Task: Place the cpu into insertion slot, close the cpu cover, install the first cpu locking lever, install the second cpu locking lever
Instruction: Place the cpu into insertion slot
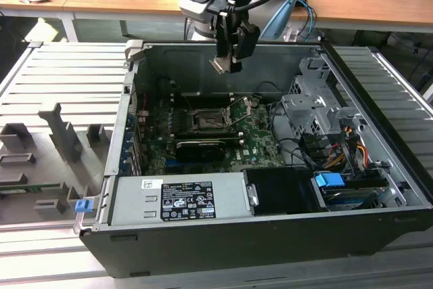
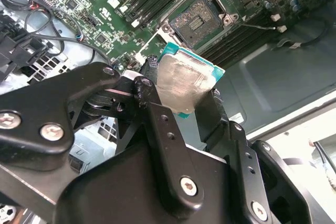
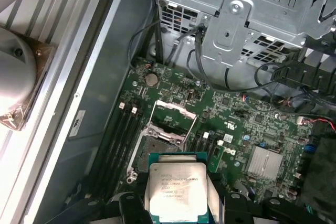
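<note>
Jaws are clamped on the cpu (image 2: 184, 85) by two opposite edges, holding it in the air over the open case (image 1: 270, 235). The slot (image 3: 160, 148) sits empty mid-motherboard (image 1: 260, 141) below it, with the cover (image 3: 170, 115) swung open.

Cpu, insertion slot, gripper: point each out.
cpu (image 3: 177, 190): first wrist view, middle of its silver face.
insertion slot (image 2: 202, 20): second wrist view, centre of the bare contact field.
gripper (image 1: 229, 64): exterior view, midway between its fingertips, shut on the cpu.
</note>
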Robot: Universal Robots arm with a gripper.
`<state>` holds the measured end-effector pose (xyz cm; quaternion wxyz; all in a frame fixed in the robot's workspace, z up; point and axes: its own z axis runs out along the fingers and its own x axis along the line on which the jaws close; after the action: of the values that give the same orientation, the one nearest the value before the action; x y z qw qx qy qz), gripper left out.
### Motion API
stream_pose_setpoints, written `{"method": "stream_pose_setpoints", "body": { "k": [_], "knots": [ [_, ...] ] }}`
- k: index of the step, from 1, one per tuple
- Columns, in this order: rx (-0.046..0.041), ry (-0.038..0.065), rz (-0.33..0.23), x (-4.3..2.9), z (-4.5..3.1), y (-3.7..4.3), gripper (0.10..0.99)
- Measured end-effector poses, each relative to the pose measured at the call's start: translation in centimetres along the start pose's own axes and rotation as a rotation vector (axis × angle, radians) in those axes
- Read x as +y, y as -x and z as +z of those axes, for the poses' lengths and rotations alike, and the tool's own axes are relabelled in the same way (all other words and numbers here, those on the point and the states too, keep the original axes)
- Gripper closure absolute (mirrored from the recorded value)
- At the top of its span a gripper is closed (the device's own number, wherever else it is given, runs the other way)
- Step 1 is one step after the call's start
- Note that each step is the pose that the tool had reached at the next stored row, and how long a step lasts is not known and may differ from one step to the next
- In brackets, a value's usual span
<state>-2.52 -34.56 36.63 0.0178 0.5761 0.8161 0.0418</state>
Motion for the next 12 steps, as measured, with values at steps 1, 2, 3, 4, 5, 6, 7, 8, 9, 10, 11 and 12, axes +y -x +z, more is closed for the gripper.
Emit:
{"method": "stream_pose_setpoints", "body": {
  "k": [1, 2, 3, 4, 5, 6, 7, 8, 9, 10, 11, 12],
  "knots": [
    [-0.0003, 0.0, 0.003, 0.0, 0.01, 0.0, 0.557],
    [-0.0005, 0.0, 0.006, 0.0, 0.01, 0.0, 0.557],
    [-0.0008, 0.0, 0.009, 0.0, 0.01, 0.0, 0.557],
    [-0.001, 0.0, 0.013, 0.0, 0.02, 0.0, 0.557],
    [-0.0013, 0.0, 0.016, 0.0, 0.02, 0.0, 0.557],
    [-0.0017, 0.0, 0.02, 0.0, 0.03, 0.0, 0.557],
    [-0.002, 0.0, 0.022, 0.0, 0.03, 0.0, 0.557],
    [-0.0025, 0.001, 0.028, 0.0, 0.04, 0.0, 0.557],
    [-0.0027, 0.001, 0.031, 0.0, 0.05, 0.0, 0.557],
    [-0.003, 0.001, 0.034, -0.01, 0.05, 0.0, 0.557],
    [-0.0034, 0.001, 0.038, -0.01, 0.06, 0.0, 0.557],
    [-0.0038, 0.001, 0.043, -0.01, 0.07, 0.0, 0.557]
  ]
}}
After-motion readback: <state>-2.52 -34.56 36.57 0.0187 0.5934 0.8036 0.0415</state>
